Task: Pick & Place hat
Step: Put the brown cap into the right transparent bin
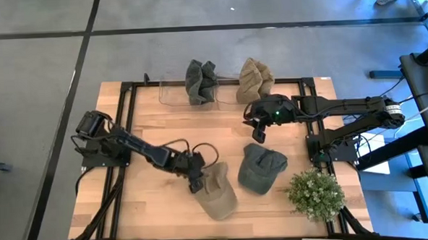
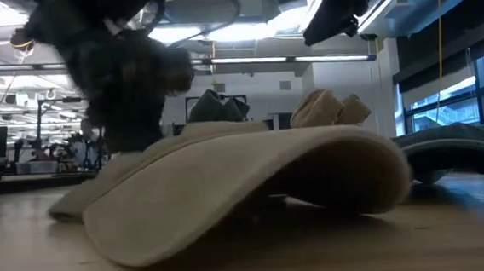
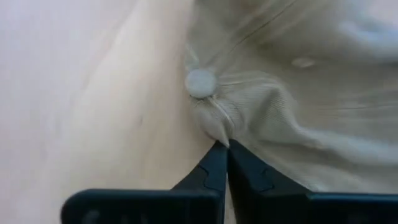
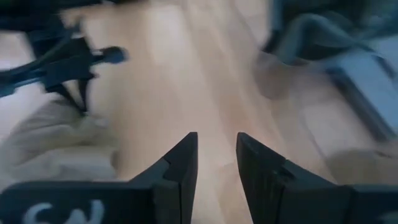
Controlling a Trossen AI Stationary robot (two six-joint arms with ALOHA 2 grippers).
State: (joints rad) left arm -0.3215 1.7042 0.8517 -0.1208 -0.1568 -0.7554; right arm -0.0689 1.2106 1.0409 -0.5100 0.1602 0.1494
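Note:
A tan hat [image 1: 217,192] lies on the wooden table near its front edge, its arched brim [image 2: 254,186] resting on the wood. My left gripper [image 1: 197,180] is at the hat's left side, shut on the crown beside the top button [image 3: 200,83]. A grey-green hat [image 1: 262,167] lies just right of the tan one. My right gripper [image 1: 258,132] hangs open above the table behind the grey-green hat, nothing between its fingers [image 4: 180,165]. My left gripper pinches a small fold of the tan hat's crown cloth [image 3: 214,124] between its two fingertips, right beside the top button. The fingers slant down from the table's left. The hat still lies on the table.
A clear bin [image 1: 171,93] at the table's far edge holds a dark hat [image 1: 200,81] and a tan hat [image 1: 254,78]. A small green plant [image 1: 316,194] stands at the front right corner. Bare wood lies between the two arms.

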